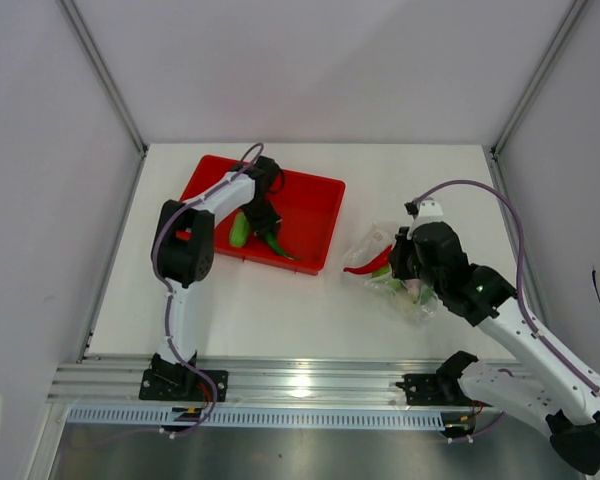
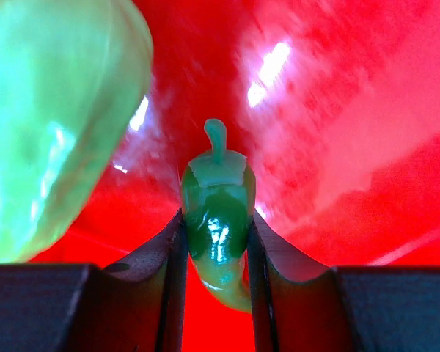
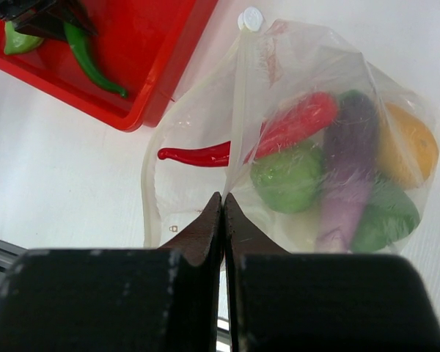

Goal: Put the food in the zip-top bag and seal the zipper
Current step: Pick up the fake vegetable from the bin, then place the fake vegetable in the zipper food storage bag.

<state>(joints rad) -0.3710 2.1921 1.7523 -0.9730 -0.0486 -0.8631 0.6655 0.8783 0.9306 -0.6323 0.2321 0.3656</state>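
In the red tray [image 1: 315,190], my left gripper [image 1: 263,222] reaches down. In the left wrist view its jaws [image 2: 215,242] press both sides of a dark green chili [image 2: 218,220]. A larger pale green vegetable [image 2: 51,125] lies just left of it. My right gripper [image 3: 224,196] is shut on the rim strip of the clear zip-top bag [image 3: 315,88], whose mouth faces the tray. Inside the bag are a purple eggplant [image 3: 348,169], a yellow-orange fruit [image 3: 407,147] and green pieces [image 3: 290,176]. A red chili [image 3: 205,155] pokes out of the bag's mouth.
The red tray [image 3: 154,44] stands at the back left, its near rim a short way from the bag [image 1: 400,280]. White walls with metal posts close in the table on three sides. An aluminium rail runs along the near edge.
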